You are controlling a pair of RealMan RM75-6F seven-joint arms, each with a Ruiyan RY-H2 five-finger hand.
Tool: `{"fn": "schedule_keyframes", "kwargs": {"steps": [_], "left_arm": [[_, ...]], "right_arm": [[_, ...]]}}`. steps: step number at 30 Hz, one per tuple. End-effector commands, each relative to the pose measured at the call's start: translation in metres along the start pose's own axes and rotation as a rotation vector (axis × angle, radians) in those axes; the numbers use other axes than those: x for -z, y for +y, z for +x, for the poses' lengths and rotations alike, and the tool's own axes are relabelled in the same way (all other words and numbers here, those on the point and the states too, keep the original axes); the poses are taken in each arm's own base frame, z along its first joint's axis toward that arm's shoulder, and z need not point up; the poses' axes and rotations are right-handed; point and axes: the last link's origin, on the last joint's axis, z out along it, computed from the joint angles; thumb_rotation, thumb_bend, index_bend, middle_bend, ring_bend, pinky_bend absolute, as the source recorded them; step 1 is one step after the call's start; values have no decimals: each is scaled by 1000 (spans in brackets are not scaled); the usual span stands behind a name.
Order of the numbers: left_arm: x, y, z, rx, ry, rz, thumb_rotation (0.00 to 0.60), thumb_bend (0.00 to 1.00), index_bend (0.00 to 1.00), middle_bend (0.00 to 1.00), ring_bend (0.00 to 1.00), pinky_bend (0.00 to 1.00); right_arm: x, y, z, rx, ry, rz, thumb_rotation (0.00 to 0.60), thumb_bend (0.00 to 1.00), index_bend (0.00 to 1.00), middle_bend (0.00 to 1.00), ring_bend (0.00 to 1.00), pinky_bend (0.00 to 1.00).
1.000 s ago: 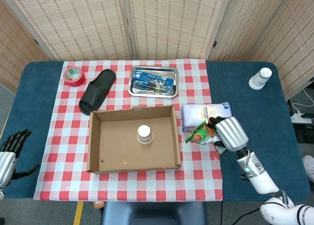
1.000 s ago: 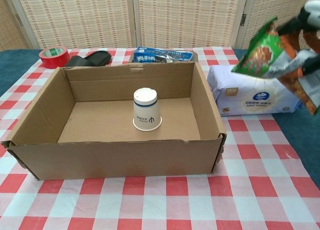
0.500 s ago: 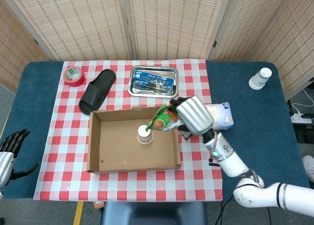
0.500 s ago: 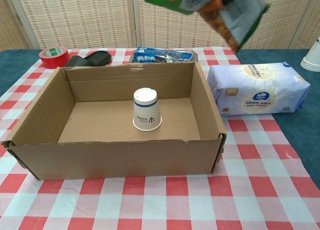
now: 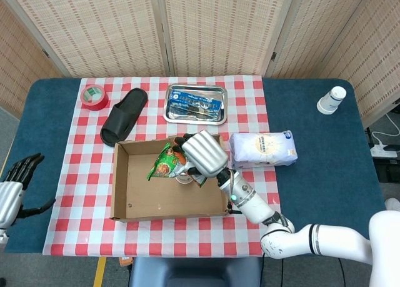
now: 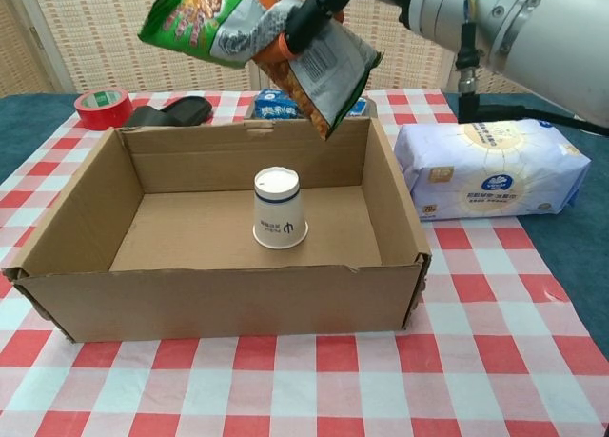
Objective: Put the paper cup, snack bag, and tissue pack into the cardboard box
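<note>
our right hand (image 5: 201,153) gripped the snack bag (image 6: 249,29) high, clearing the paper cup (image 6: 280,208) in the cardboard box (image 6: 400,235) below; left hand (image 5: 14,186) idled open.

Right robot hand (image 5: 202,153) held the snack bag (image 5: 164,165) above the cardboard box (image 5: 125,202); tissue pack (image 5: 262,147) lay beside the box's right wall.

I work in a staged test room: woven folding screens (image 5: 206,30) wall off my checked-cloth table (image 5: 81,174), mixed props laid out.
</note>
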Motion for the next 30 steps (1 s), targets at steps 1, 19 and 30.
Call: {"fn": "schedule_keyframes", "kwargs": {"steps": [1,19,30], "left_arm": [[12,11,-10,3,-22,-9,600,181,0,0,0,82],[1,20,-13,-2,-2,6,600,182,0,0,0,82],[8,3,-17,-17,19,25,600,181,0,0,0,82]], "right_arm": [[8,8,-6,-28,-172,6,600,0,234,311,134,291],[29,46,22,30,-151,-96,600,0,0,0,0,0],[84,109,49,164,-128,-230,600,0,0,0,0,0]]}}
